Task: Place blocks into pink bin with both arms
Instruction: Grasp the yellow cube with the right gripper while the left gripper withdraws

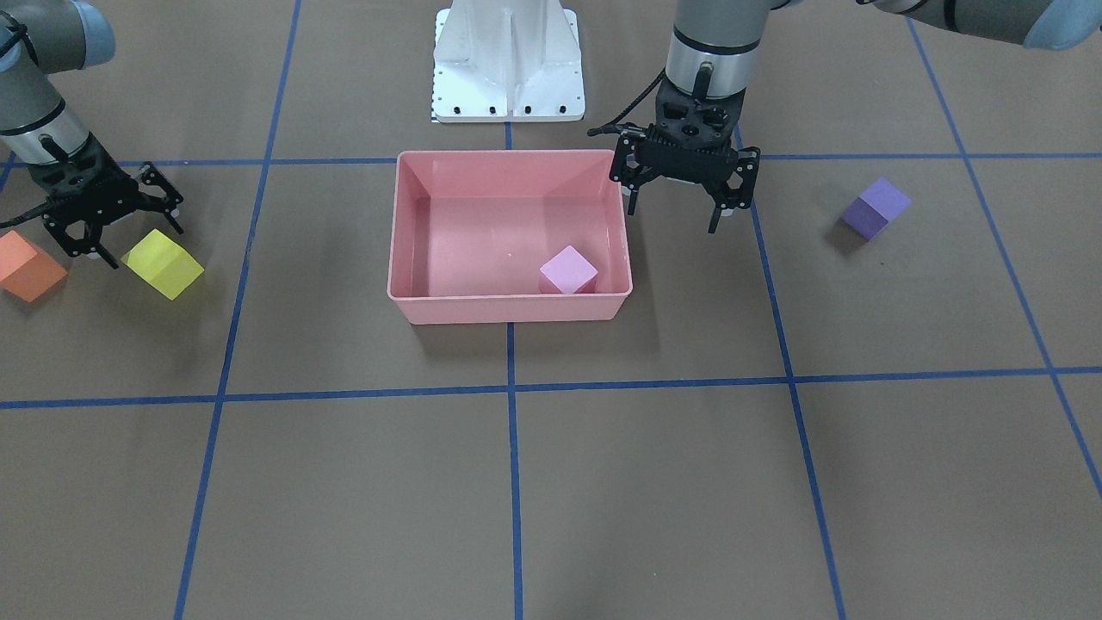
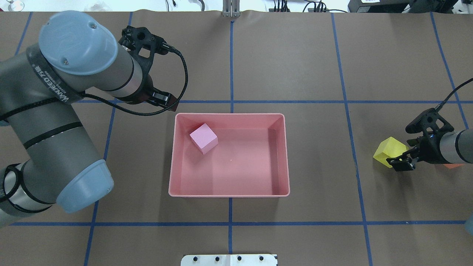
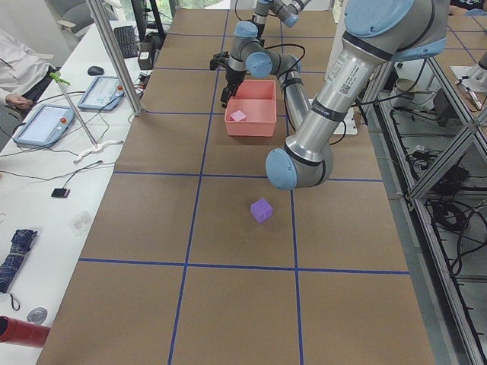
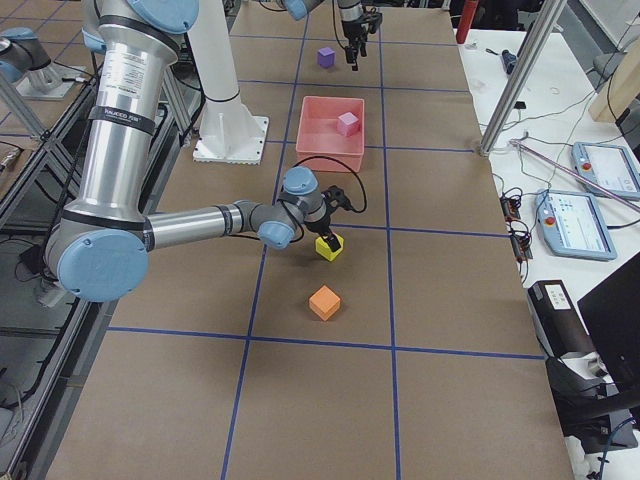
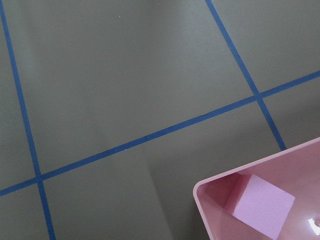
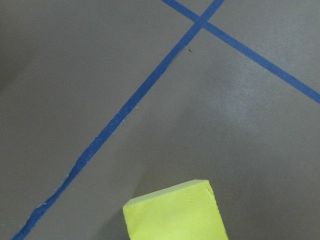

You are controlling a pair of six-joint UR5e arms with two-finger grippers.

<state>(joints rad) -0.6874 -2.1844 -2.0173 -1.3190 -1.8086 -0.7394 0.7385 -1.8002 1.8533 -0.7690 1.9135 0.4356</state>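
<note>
The left tool (image 1: 677, 209) hangs spread and empty just outside a corner of the pink bin (image 1: 508, 308), above the table (image 1: 603, 482). With the light pink cube (image 1: 568, 269) lying on the bin floor near that end, this looks like the pose of an arm that is done with a drop. The purple cube (image 1: 876, 207) sits well apart on that arm's side and is probably its next target. The right tool (image 1: 129, 237) is low over the table, its fingers parted and tilted toward the yellow cube (image 1: 165, 265). It pinches nothing; the cube lies just beside or under the fingertips rather than clearly between them, which reads as an approach to a grasp. The orange cube (image 1: 30, 267) rests on the table just beyond the yellow one, near enough that the descent may need care not to nudge it. The front-facing view is the one that settles both tools' openness. From overhead, the left tool shows beside its own wrist, the purple cube is hidden by the arm, and the orange cube shows only as a sliver behind the right arm. The left wrist view catches only the bin's corner with the pink cube inside. The right wrist view shows the yellow cube cut off at the bottom edge, and neither shows any fingers.
</note>
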